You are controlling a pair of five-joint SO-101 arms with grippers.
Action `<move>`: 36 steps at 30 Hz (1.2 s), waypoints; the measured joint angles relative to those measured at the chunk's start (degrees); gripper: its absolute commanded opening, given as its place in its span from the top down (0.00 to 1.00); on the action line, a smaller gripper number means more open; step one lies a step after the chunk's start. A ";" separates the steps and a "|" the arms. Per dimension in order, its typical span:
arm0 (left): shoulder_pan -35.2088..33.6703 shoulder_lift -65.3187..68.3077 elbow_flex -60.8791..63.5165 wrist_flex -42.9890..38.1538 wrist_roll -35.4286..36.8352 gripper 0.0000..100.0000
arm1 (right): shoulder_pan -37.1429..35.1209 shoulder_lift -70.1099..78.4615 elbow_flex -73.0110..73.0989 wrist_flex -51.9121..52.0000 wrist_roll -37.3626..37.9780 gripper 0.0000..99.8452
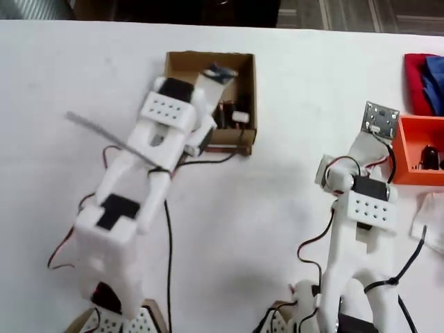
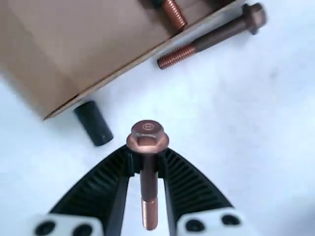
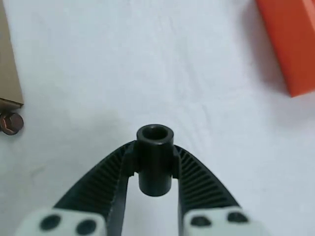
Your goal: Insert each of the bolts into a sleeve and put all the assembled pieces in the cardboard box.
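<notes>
My left gripper [image 2: 147, 155] is shut on a copper bolt [image 2: 147, 142], head away from the wrist, just above the table beside the cardboard box [image 2: 74, 49]. A black sleeve [image 2: 93, 123] lies on the table against the box's outer wall. A second bolt [image 2: 211, 37] lies loose along that wall, and another bolt's threaded end [image 2: 173, 12] shows inside the box. My right gripper [image 3: 155, 150] is shut on an upright black sleeve [image 3: 155, 160], its bore facing the camera. In the high view the left arm [image 1: 166, 114] leans over the box [image 1: 177, 62]; the right arm [image 1: 364, 205] stands apart to the right.
An orange bin [image 1: 420, 149] stands at the table's right edge, with red and blue cloth [image 1: 424, 80] behind it. A bolt head [image 3: 11, 123] lies by the box corner [image 3: 7, 73]. White tabletop lies open between the two arms.
</notes>
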 measured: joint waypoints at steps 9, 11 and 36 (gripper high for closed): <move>-4.22 -18.81 0.00 4.48 3.78 0.97 | 0.00 -0.26 0.70 0.00 -0.35 0.98; -5.19 -21.63 0.79 4.40 5.45 0.97 | -0.70 -2.29 2.90 0.00 -0.35 0.98; -8.44 -78.86 79.38 -62.15 6.24 0.97 | -18.99 -33.93 25.14 -9.41 3.43 0.98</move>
